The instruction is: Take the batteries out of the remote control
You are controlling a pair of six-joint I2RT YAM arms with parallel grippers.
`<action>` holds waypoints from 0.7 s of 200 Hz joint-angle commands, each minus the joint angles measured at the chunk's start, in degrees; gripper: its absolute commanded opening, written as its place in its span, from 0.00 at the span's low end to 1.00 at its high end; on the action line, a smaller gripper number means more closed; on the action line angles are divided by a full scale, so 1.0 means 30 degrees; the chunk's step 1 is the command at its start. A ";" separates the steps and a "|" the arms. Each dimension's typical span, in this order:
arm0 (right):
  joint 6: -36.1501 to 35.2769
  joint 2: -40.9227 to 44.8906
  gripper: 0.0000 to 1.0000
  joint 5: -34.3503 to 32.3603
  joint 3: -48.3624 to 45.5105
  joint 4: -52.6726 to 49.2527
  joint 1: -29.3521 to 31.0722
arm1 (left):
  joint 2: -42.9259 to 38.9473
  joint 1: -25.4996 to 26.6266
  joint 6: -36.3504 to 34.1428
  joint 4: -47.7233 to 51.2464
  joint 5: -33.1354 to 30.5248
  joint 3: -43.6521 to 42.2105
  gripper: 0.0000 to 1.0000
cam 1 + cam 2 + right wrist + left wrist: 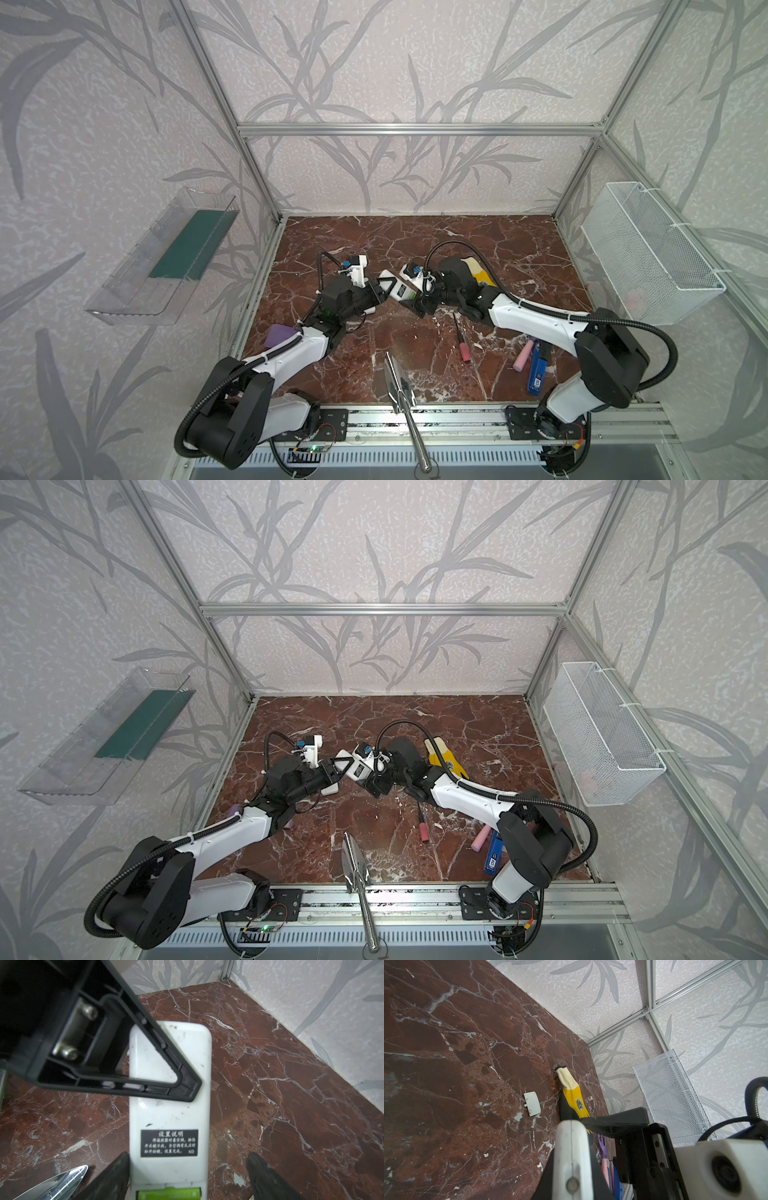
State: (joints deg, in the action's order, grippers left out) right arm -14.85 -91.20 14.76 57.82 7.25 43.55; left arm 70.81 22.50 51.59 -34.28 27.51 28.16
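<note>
**Finding.** We find the white plastic remote control (pixel 169 1113) held back-side up over the red-brown marble tabletop (pixel 291 1105), near its middle in both top views. Its black instruction label (pixel 169 1143) faces the right wrist camera.

**Tools.** The left gripper (pixel 383 289) pinches the remote's far end across its thickness. One black triangular finger (pixel 182 1084) lies flat on the back. The right gripper (pixel 187 1157) stands spread about the battery end. One of its fingers touches the remote's side and the other is well apart from it, so it grasps nothing.

**Task items.** The small pale grey battery cover (pixel 532 1103) lies on the marble near the yellow and cream work glove (pixel 573 1095), so the compartment is open. One lime green battery (pixel 168 1193) sits in it, at the edge of the right wrist view. We cannot tell whether a second lies alongside.

**Judgement.** Cover removal is done and extraction is the step in hand, with at least one battery yet to come out. The next move calls for the left pinch to hold firm. The right gripper must shift to the compartment, narrow, and lever the slim cylinder out by one end. Its fingers look broad for so narrow a recess. We rate slippage, or twisting the remote out of the left pinch, as the risk.
</note>
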 commanded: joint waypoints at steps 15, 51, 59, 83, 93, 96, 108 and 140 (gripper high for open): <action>0.0434 -0.0638 0.84 -0.0407 0.1311 -0.0732 0.0073 | -0.0633 -0.0001 -0.0762 0.0558 0.0498 0.0735 0.00; 0.0932 -0.1053 0.80 -0.0114 0.1627 -0.0844 0.0073 | -0.0448 -0.0001 -0.0730 0.0467 0.0672 0.0832 0.00; 0.1016 -0.1122 0.78 -0.0030 0.1715 -0.0933 0.0073 | -0.0401 0.0021 -0.0733 0.0434 0.0673 0.0809 0.00; 0.1334 -0.1271 0.66 0.0204 0.1866 -0.1018 0.0073 | -0.0369 -0.0001 -0.0787 0.0437 0.0639 0.0817 0.00; 0.1462 -0.1360 0.57 0.0321 0.1976 -0.1145 0.0073 | -0.0348 -0.0001 -0.0762 0.0424 0.0617 0.0784 0.00; 0.1490 -0.1384 0.55 0.0370 0.1993 -0.1202 0.0073 | -0.0348 -0.0001 -0.0762 0.0435 0.0587 0.0779 0.00; 0.1524 -0.1503 0.46 0.0617 0.2163 -0.1407 0.0073 | -0.0324 -0.0001 -0.0762 0.0417 0.0571 0.0778 0.00; 0.1854 -0.1479 0.31 0.0920 0.2096 -0.1418 0.0066 | -0.0282 -0.0001 -0.0791 0.0463 0.0423 0.0719 0.00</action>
State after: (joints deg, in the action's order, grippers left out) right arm -11.18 -95.02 17.72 62.26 3.44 44.36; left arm 70.28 22.39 49.54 -31.53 27.31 28.93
